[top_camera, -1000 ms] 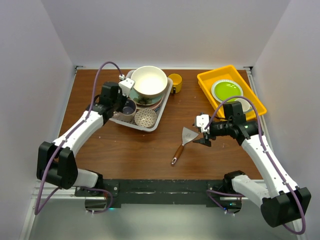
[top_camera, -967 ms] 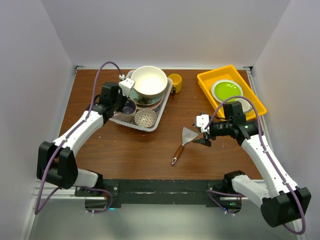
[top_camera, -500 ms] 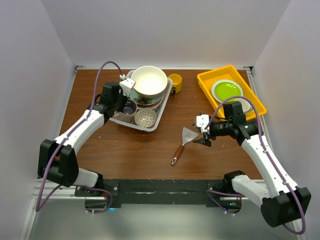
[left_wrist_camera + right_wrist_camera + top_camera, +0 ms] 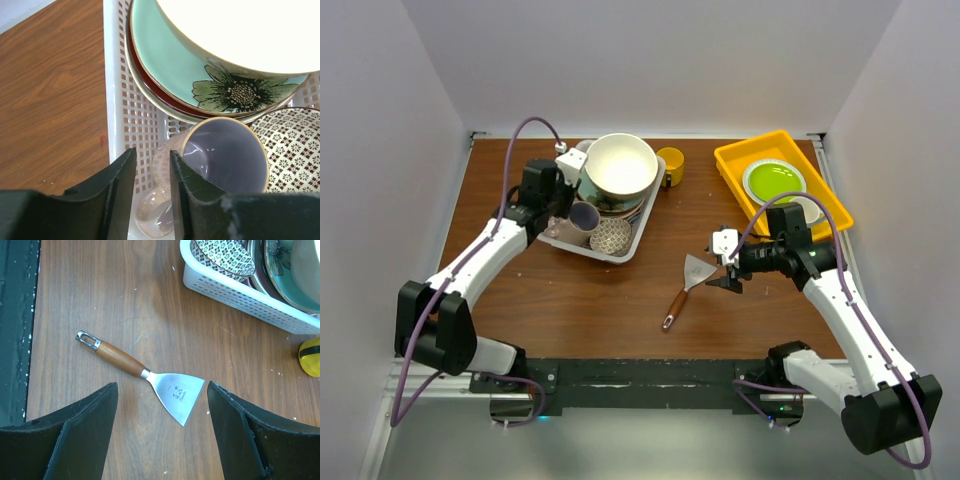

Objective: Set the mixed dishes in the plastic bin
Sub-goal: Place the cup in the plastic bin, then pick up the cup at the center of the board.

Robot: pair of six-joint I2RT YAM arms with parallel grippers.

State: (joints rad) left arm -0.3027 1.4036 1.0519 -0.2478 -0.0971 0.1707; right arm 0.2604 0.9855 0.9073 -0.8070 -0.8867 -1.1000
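The white lattice plastic bin (image 4: 632,250) stands at the back left. It holds a plate stack with a pale green flowered plate (image 4: 170,65) on top, and the large cream bowl (image 4: 618,167) on that. A small patterned bowl (image 4: 611,235) and the purple-lined cream mug (image 4: 583,215) lie in its near end. My left gripper (image 4: 564,198) hovers over the mug (image 4: 225,155), jaws slightly apart, the mug's base showing in the gap. A yellow mug (image 4: 670,163) stands on the table right of the bin. My right gripper (image 4: 722,262) is open above the table.
A wooden-handled metal spatula (image 4: 685,285) lies mid-table, its blade below my right gripper (image 4: 161,386). A yellow tray (image 4: 728,172) at the back right holds a lime-green plate (image 4: 773,180). The bin's white wall (image 4: 111,75) runs just left of my left fingers.
The left jaws have parted from the mug, which now lies tilted in the bin, and the left wrist has shifted slightly toward the back. The right arm has not moved.
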